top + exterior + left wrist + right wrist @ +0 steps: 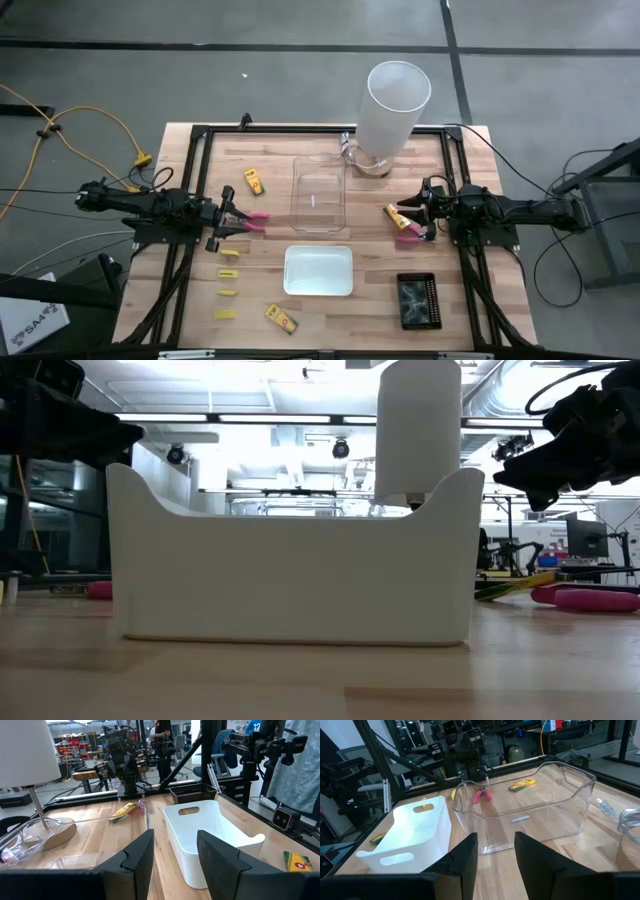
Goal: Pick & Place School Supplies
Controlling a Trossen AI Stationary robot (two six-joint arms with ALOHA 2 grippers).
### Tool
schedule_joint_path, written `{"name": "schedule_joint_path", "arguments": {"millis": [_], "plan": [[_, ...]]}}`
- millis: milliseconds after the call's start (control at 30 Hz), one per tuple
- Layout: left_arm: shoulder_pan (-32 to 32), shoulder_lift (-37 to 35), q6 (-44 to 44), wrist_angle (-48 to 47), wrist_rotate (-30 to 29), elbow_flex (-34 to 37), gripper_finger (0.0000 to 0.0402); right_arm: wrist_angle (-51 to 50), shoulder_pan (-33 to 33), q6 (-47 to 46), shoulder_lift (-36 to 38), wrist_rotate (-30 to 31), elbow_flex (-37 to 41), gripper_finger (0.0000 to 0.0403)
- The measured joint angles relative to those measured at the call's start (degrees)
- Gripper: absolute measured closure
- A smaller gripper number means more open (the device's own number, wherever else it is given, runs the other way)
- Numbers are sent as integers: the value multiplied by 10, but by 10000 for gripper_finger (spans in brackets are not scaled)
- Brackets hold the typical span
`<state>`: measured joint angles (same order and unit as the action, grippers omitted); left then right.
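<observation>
Dark left gripper [232,222], fingers parted and holding nothing, hovers over pink-handled scissors [255,219] left of the clear tray [319,193]. Right gripper [414,222], also parted, hovers by a yellow-orange packet [397,214] and pink scissors [408,238]. White tray [318,271], black tray [417,300] and white cylinder [392,108] stand nearby.

Right gripper [495,851] fingers parted, facing clear tray [527,810]. White tray [412,832] beside it. Beyond: pink scissors [482,795], yellow packet [522,784], left gripper [475,770].
</observation>
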<state>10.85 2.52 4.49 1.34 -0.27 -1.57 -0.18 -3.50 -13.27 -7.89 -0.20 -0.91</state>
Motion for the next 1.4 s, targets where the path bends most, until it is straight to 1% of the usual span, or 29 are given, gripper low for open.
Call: {"name": "schedule_joint_path", "arguments": {"millis": [467, 733, 900, 1000, 1167, 1233, 1400], "plan": [[0, 0, 0, 0, 0, 0, 258, 0, 0, 0, 0, 0, 0, 282], [-1, 0, -3, 21, 0, 0, 258, 0, 0, 0, 0, 0, 0, 282], [-1, 0, -49, 23, -3, 0, 258, 0, 0, 0, 0, 0, 0, 282], [-1, 0, -80, 17, -15, -1, 258, 0, 0, 0, 0, 0, 0, 282], [-1, 16, -86, -29, -62, -18, 258, 0, 0, 0, 0, 0, 0, 282], [-1, 29, -86, -29, -76, -27, 258, 0, 0, 0, 0, 0, 0, 282], [-1, 81, -89, -33, -86, -57, 258, 0, 0, 0, 0, 0, 0, 282]]}}
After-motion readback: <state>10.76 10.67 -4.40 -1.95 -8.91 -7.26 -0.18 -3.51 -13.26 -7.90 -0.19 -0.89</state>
